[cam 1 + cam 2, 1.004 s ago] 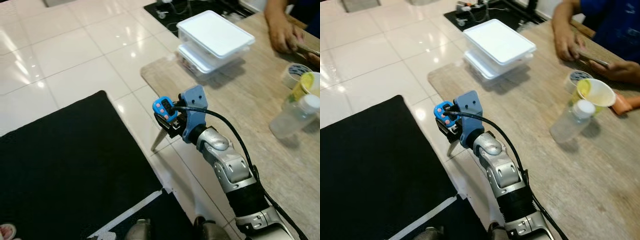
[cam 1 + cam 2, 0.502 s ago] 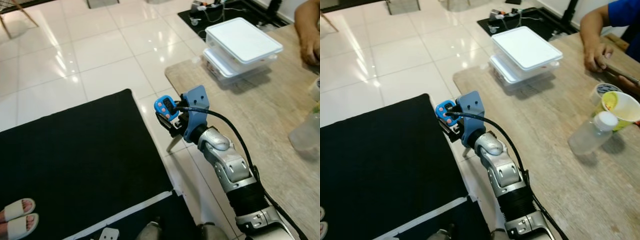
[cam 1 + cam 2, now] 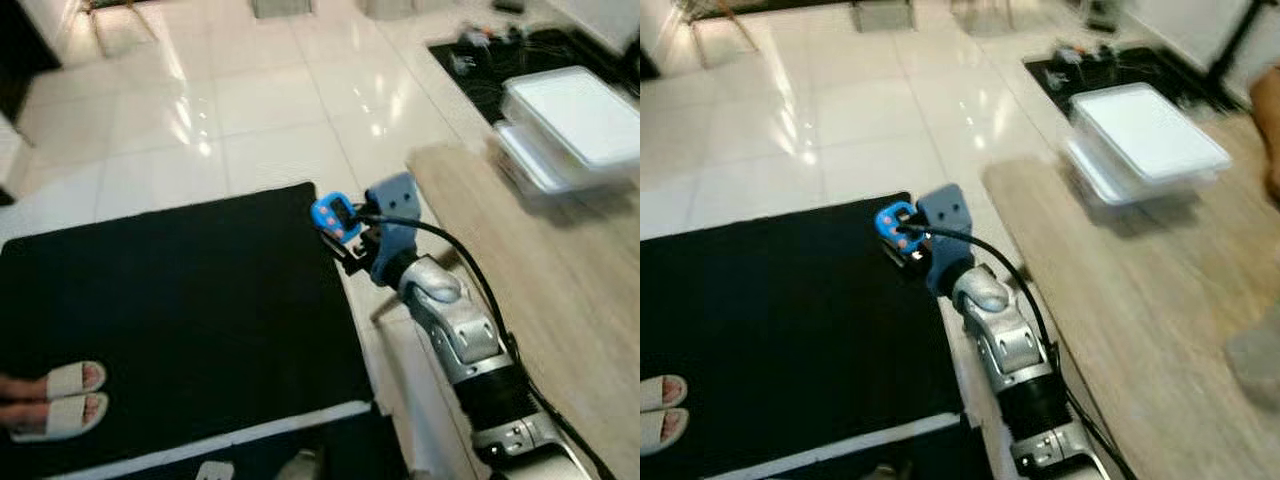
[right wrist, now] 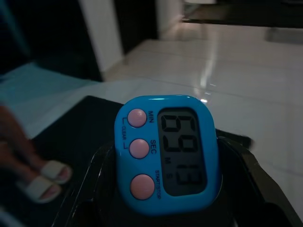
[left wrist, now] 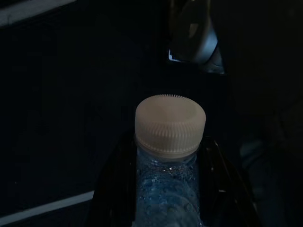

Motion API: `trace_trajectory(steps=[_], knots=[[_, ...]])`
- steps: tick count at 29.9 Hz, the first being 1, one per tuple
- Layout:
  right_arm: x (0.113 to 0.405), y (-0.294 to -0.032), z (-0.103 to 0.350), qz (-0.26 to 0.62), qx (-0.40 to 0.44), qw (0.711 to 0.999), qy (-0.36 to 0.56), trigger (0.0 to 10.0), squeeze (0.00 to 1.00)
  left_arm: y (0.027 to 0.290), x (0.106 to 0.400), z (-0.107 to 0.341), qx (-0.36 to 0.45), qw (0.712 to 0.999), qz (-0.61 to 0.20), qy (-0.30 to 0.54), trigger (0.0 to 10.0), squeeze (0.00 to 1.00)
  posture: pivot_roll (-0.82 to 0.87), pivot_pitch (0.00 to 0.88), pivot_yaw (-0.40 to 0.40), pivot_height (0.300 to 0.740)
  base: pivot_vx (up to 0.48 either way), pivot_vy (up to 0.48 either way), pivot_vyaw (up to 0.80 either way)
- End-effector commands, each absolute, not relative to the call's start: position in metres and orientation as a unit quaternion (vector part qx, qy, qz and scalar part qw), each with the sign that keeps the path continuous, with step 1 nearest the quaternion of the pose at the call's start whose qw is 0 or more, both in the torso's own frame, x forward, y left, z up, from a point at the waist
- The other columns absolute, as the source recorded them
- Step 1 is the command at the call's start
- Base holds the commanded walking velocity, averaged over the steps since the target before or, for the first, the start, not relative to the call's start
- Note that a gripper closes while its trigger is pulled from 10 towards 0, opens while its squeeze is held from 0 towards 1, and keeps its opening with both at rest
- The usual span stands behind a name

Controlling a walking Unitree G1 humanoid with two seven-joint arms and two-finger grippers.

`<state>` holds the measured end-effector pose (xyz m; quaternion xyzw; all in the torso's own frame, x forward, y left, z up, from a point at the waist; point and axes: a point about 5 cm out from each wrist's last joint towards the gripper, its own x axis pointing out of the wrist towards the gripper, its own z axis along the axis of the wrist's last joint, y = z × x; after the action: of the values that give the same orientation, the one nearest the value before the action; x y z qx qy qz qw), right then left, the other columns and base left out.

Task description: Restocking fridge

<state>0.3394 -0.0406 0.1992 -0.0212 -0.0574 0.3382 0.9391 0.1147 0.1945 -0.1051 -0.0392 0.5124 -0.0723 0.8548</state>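
Both jaws clamp: right on rounded blue plastic timer, left seemingly on ridged-cap bottle.

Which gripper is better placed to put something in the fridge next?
Left, probably. The left gripper is shut on a capped water bottle, a stockable item. The right gripper is shut on a blue timer, held out over the black mat.

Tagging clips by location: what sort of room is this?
Probably a home dining or kitchen area: glossy tiled floor, a wooden table holding stacked lidded containers, a black mat, and someone's slippered feet.
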Motion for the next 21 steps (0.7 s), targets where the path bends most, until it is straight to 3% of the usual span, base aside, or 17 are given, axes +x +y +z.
trace_trajectory(steps=[1, 3, 10, 21], knots=[[0.340, -0.042, 0.196, 0.334, -0.021, 0.941, -0.056, 10.0, 0.00, 0.190, 0.119, -0.104, -0.047, 0.861, -0.074, 0.500, 10.0, 0.00, -0.03, 0.204, -0.008, 0.740, 0.000, 0.000, 0.73], [0.340, -0.042, 0.196, 0.329, -0.021, 0.942, -0.056, 10.0, 0.00, 0.190, 0.119, -0.104, -0.047, 0.861, -0.073, 0.501, 10.0, 0.00, -0.03, 0.204, -0.008, 0.740, 0.000, 0.000, 0.73], [0.348, -0.049, 0.196, 0.287, -0.031, 0.956, -0.052, 10.0, 0.00, 0.189, 0.119, -0.104, -0.055, 0.861, -0.072, 0.500, 10.0, 0.00, -0.03, 0.202, -0.008, 0.740, 0.000, 0.000, 0.00], [0.352, -0.055, 0.195, 0.272, -0.033, 0.961, -0.047, 10.0, 0.00, 0.187, 0.122, -0.103, -0.063, 0.862, -0.077, 0.497, 10.0, 0.00, -0.04, 0.195, -0.008, 0.740, 0.377, 0.000, 0.00]])
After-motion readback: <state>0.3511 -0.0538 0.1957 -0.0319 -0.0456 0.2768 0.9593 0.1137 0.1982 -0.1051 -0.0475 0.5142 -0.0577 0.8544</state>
